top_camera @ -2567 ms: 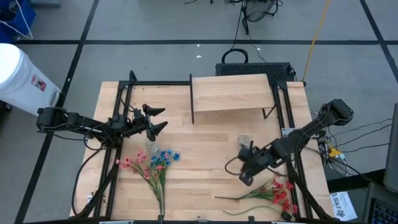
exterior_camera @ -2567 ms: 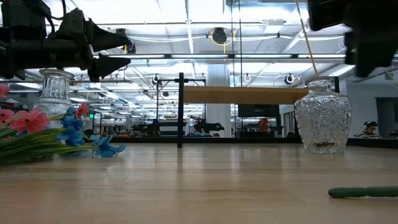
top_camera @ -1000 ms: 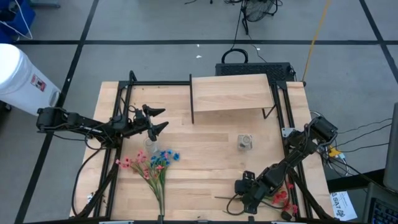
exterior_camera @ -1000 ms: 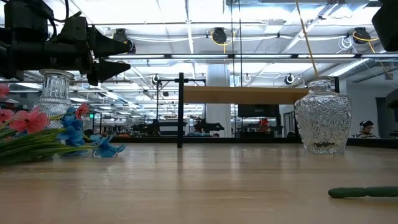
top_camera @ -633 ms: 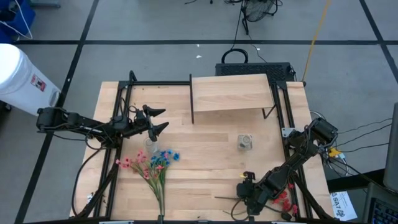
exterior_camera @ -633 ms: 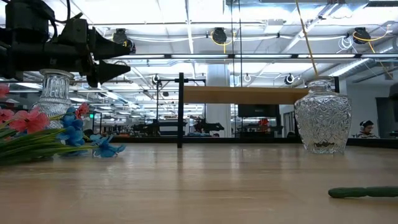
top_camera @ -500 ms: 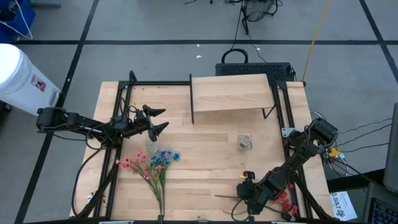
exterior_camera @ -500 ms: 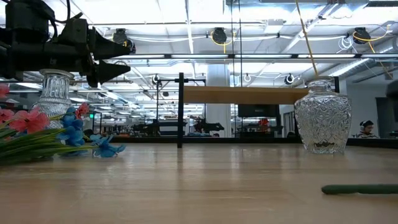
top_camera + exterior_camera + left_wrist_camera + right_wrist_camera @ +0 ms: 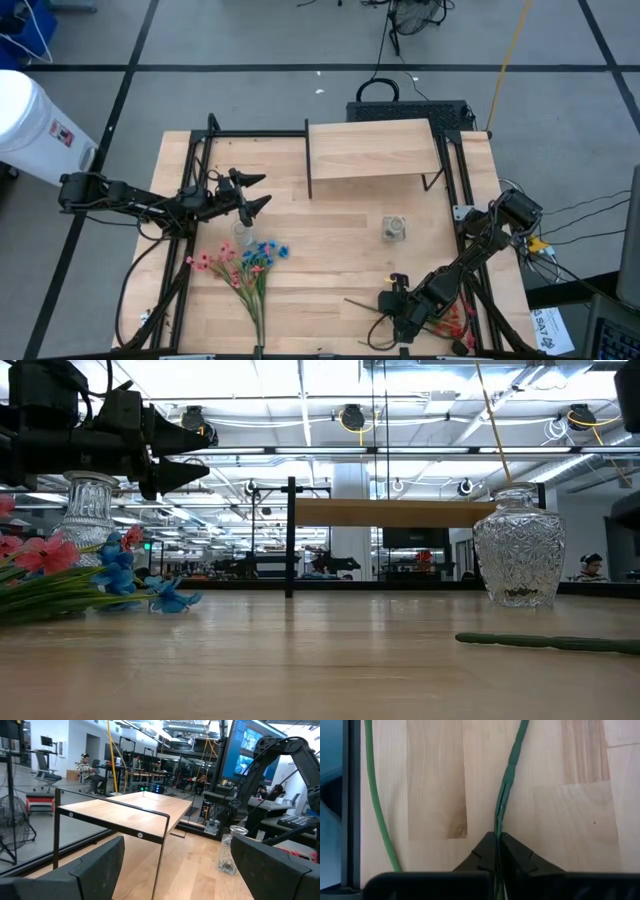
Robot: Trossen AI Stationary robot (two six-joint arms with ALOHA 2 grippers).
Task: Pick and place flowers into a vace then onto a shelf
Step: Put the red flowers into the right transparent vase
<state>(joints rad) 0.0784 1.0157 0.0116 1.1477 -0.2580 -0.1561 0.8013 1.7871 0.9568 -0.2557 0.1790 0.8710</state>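
My right gripper (image 9: 393, 308) is shut on the green stem (image 9: 512, 765) of a red flower spray (image 9: 455, 320) lying at the table's near right. A second green stem (image 9: 372, 795) lies beside it along the black frame. A pink and blue flower bunch (image 9: 247, 265) lies on the table at the near left, by a glass vase (image 9: 240, 236). Another cut-glass vase (image 9: 518, 548) stands right of centre. The wooden shelf (image 9: 375, 150) stands at the far middle. My left gripper (image 9: 258, 192) hovers open above the left vase. My right gripper pinches the green stem (image 9: 498, 827) between its two fingers, at a point along its bare length, away from the blossoms. The fingers slant down from the table's right. The stem runs on ahead of them low over the tabletop (image 9: 540, 643).
Black frame rails (image 9: 200, 140) border the table's left and right sides. The shelf's thin black legs (image 9: 291, 535) stand at the far middle. A white bin (image 9: 35, 125) stands off the table's far left. Bare wood lies between the two vases.
My right gripper has shut on the red spray's stem while moving down and toward the table's near edge and rolling a little. The stem's free end has swung toward the far edge and now reaches farther left in the low view.
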